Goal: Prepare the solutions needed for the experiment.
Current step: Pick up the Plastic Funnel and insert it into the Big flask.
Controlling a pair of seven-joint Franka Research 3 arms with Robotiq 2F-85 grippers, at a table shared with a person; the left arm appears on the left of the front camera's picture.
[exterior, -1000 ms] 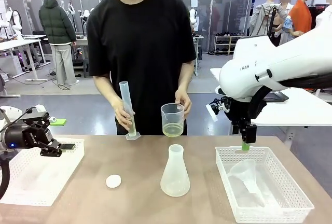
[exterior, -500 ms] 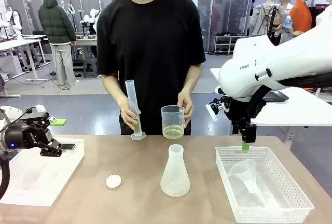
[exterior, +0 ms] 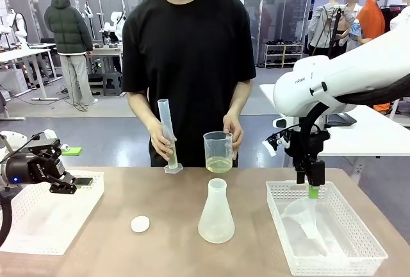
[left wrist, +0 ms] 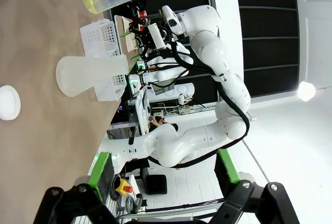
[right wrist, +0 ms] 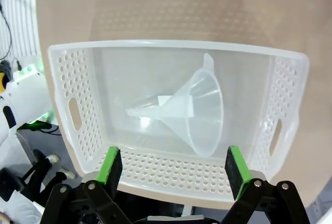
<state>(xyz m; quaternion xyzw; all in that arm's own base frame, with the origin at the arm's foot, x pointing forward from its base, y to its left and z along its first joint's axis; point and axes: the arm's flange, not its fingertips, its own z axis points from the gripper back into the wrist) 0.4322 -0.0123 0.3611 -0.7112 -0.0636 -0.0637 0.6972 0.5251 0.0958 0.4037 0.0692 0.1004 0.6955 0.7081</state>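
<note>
Right gripper [exterior: 313,190] lowered over basket [exterior: 277,219], jaws spread.

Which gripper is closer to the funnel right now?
Right. The right gripper hangs open just above the funnel in its basket; the left gripper is far across the table.

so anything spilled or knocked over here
No spill shows. The funnel lies on its side in the right basket, and the person holds the graduated cylinder tilted; the flask stands upright, a white cap loose beside it.
</note>
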